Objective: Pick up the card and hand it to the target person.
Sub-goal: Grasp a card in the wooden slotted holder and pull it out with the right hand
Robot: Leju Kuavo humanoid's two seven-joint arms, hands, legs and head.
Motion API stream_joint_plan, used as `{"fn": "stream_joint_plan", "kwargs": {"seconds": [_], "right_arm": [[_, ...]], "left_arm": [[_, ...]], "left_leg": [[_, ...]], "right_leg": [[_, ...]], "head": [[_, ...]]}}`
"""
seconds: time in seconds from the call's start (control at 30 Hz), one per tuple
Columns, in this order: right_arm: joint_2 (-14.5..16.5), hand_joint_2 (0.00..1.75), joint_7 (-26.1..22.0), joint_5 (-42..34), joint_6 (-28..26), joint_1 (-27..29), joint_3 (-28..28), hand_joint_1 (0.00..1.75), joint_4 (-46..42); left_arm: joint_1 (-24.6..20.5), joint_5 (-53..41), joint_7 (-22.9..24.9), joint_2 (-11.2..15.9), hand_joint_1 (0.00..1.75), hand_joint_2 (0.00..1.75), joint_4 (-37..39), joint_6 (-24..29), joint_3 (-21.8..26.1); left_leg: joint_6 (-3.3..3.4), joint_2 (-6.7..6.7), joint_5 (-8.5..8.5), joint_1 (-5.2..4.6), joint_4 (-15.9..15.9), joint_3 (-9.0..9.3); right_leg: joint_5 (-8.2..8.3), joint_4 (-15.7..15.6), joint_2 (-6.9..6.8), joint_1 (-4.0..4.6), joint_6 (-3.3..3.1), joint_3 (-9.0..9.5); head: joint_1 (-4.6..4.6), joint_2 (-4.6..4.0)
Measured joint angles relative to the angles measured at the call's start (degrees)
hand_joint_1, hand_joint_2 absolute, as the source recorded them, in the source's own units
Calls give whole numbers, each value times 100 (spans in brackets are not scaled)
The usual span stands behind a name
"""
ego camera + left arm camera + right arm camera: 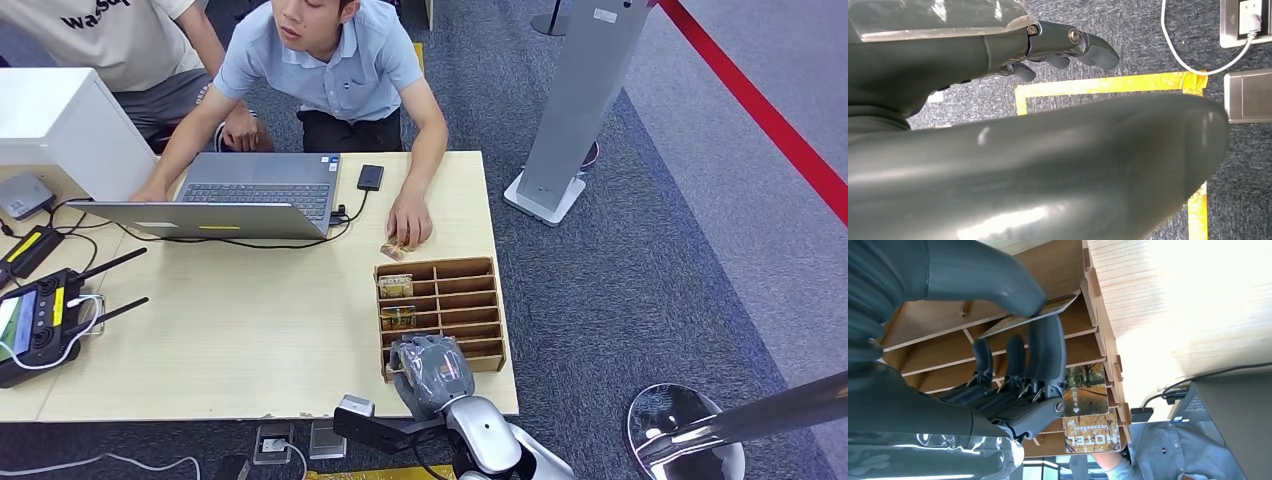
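On the desk (250,340), going from the left, lies a black controller (40,325), then an open laptop (235,195) with a person's hand beside it. That person's other hand (409,222) rests on a loose card (392,250) just beyond the wooden card rack (440,310). My left hand (1068,47) hangs over the carpet, fingers loosely apart, holding nothing. My right hand (998,355) is at the near end of the rack, pinching a card (1033,315) between thumb and fingers, its edge over the slots. Two more cards (1090,412) sit in farther slots.
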Motion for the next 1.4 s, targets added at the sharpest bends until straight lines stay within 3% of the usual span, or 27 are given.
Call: {"fn": "stream_joint_plan", "kwargs": {"seconds": [0.23,0.37,0.5,1.07,1.4], "right_arm": [[0,175,1,-8,-3,-13,1,135,0],[0,175,1,-15,-9,-17,1,170,0],[0,175,7,-40,-29,-32,1,175,0],[-31,175,128,-30,-194,-91,-36,175,-99],[-617,175,567,-1498,527,-571,-507,175,-1619]], "left_arm": [[5,-2,-4,0,0,0,0,0,1],[6,-1,-4,0,0,0,0,0,0],[5,-33,17,0,0,175,0,51,0],[11,-31,104,1,0,175,0,199,-6],[128,102,-4,43,0,175,2,204,-6]], "left_leg": [[0,0,0,0,0,0],[0,0,0,0,0,0],[0,0,0,0,0,0],[0,0,0,0,0,0],[0,1,0,-1,1,4]], "right_leg": [[0,0,0,0,0,0],[0,0,0,0,0,0],[0,0,0,0,0,0],[0,0,0,0,0,0],[1,-1,1,-1,0,0]], "head": [[1,0],[0,0],[1,0],[-2,0],[6,0]]}}
